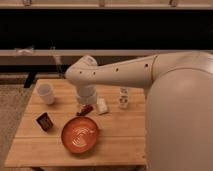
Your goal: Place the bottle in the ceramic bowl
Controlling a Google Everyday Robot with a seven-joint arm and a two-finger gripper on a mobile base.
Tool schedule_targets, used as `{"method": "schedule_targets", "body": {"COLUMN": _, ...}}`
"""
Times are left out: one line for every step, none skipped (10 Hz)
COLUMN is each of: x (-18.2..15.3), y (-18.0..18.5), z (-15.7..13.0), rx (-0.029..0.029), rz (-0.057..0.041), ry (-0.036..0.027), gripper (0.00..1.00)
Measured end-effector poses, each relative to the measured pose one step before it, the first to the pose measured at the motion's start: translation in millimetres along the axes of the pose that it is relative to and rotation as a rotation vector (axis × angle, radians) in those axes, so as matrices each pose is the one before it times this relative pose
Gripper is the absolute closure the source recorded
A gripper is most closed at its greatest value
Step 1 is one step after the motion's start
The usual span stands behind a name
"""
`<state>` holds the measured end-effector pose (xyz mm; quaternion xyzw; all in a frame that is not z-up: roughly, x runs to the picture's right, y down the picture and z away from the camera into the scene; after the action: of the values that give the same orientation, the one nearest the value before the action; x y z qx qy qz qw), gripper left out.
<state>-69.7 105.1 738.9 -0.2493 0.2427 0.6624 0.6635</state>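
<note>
I can't read any writing: the bottle [123, 97] has a pale label with small dark marks, too small to make out. It stands upright towards the right of the wooden surface [122, 137], well apart from the ceramic bowl [80, 134] at the front. The tool [86, 105] points down just behind the bowl, its jaws wide and holding nothing I can see. A reddish-brown piece [85, 110] lies at its tip and a white block [102, 106] just beside it. The arm [117, 72] crosses above. A white cup [46, 93] and a dark packet [44, 121] sit at the left.
</note>
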Motion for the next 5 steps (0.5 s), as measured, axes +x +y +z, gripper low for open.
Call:
{"method": "schedule_targets", "body": {"x": -12.11, "y": -20.47, "z": 12.77, "rx": 0.01012, "rz": 0.02288, "ry": -0.00498, "gripper": 0.35}}
{"method": "schedule_targets", "body": {"x": -8.57, "y": -13.92, "z": 8.16, "rx": 0.00371, "rz": 0.01932, "ry": -0.00088, "gripper": 0.35}}
{"method": "schedule_targets", "body": {"x": -15.19, "y": -20.60, "z": 10.30, "rx": 0.00990, "rz": 0.02803, "ry": -0.00764, "gripper": 0.35}}
{"method": "schedule_targets", "body": {"x": -11.54, "y": -13.08, "z": 4.94, "rx": 0.00727, "rz": 0.01897, "ry": -0.00770, "gripper": 0.35}}
{"method": "schedule_targets", "body": {"x": -10.33, "y": -10.74, "z": 2.46, "rx": 0.00520, "rz": 0.01391, "ry": -0.00807, "gripper": 0.35}}
